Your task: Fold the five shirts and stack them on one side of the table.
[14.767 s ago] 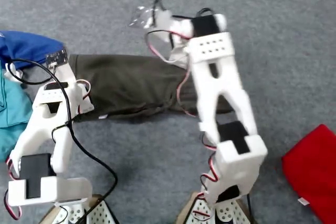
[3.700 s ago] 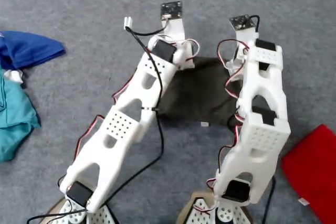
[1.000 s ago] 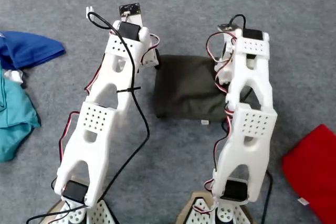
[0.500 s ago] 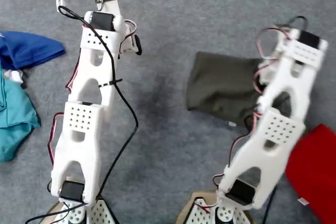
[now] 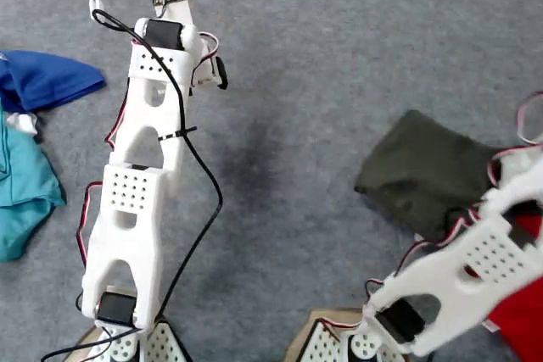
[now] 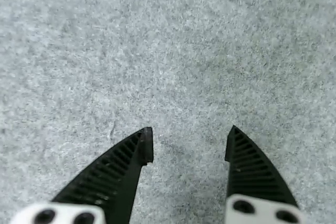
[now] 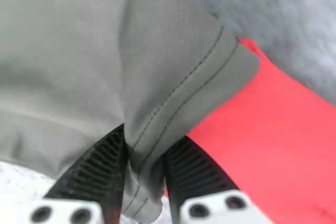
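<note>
The folded olive shirt lies at the table's right side, its near edge by the red shirt. My right gripper is shut on the olive shirt, pinching a hemmed fold over the red shirt. The right arm stretches across the near right corner. My left gripper hangs open over bare grey carpet, with nothing between its fingers. In the high view the left gripper is left of centre.
A blue shirt and a teal shirt lie crumpled at the left edge. The grey carpeted table is bare between the arms.
The right arm has swung right, dragging the olive shirt from the middle to the red shirt. The left arm reached out to left of centre and has stayed there.
</note>
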You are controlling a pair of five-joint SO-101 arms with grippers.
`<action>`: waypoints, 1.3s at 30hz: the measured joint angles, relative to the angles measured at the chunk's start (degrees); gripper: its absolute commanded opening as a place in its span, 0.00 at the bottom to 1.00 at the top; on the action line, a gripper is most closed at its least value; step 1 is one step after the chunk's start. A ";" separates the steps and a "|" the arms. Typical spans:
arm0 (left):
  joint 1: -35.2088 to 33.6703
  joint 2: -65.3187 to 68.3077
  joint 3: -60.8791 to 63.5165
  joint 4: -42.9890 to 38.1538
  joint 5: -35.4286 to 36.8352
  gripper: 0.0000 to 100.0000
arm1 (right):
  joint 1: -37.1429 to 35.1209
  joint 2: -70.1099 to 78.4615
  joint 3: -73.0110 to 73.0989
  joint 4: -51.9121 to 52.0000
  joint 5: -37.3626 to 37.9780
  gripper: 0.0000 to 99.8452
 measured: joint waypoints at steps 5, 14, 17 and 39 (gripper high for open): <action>0.09 0.00 0.00 0.00 0.00 0.23 | 3.87 -7.03 2.90 0.00 2.90 0.00; 0.18 0.00 0.79 0.00 0.00 0.23 | 14.68 -10.46 4.75 0.00 10.11 0.00; 0.18 0.00 3.69 0.00 0.00 0.23 | 18.55 -10.46 4.75 0.00 12.66 0.00; -0.35 -5.27 5.80 0.00 1.05 0.23 | 33.85 -9.14 4.57 -4.57 23.56 0.01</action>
